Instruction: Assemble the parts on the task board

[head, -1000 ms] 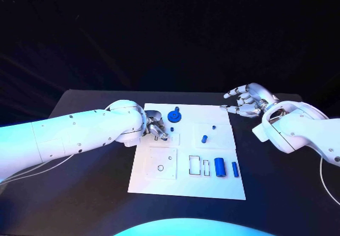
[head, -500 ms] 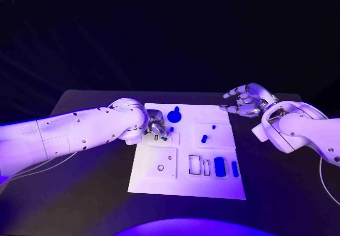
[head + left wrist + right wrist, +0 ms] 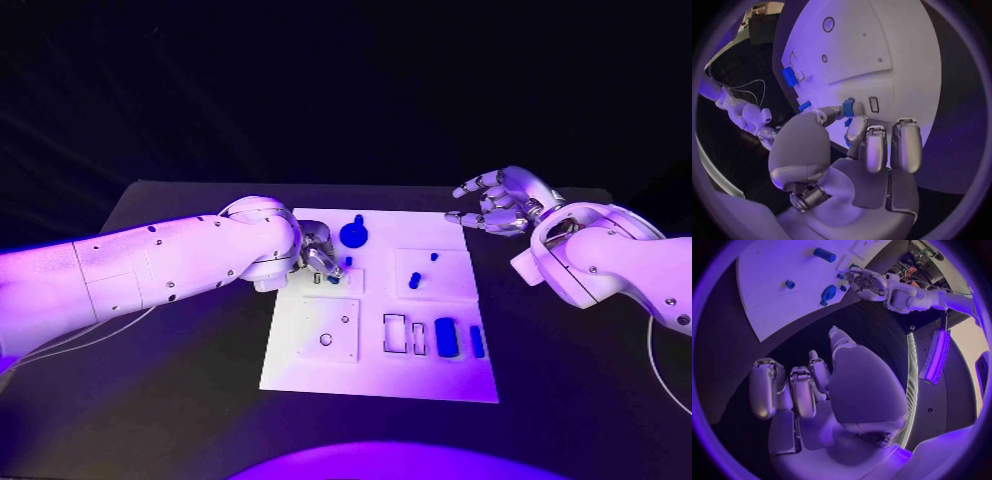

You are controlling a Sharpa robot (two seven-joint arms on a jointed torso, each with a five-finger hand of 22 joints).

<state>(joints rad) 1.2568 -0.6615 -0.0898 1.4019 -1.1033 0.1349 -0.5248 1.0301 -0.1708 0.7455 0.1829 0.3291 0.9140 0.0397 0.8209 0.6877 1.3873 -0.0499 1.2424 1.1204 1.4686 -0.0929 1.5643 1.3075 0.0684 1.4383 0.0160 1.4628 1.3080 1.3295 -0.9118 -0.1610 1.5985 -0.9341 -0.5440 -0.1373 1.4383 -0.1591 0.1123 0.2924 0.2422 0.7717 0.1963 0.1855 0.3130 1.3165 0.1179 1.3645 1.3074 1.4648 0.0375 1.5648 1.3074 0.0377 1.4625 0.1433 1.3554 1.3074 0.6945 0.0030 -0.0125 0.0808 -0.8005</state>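
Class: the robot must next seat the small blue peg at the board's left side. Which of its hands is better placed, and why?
The left hand: it is over the white task board with its fingertips on the small blue peg. The right hand hangs off the board's far right corner, holding nothing.

A flat black table point(image 3: 173, 340) carries a white rectangular task board point(image 3: 378, 375), which lies flat at the table's middle.
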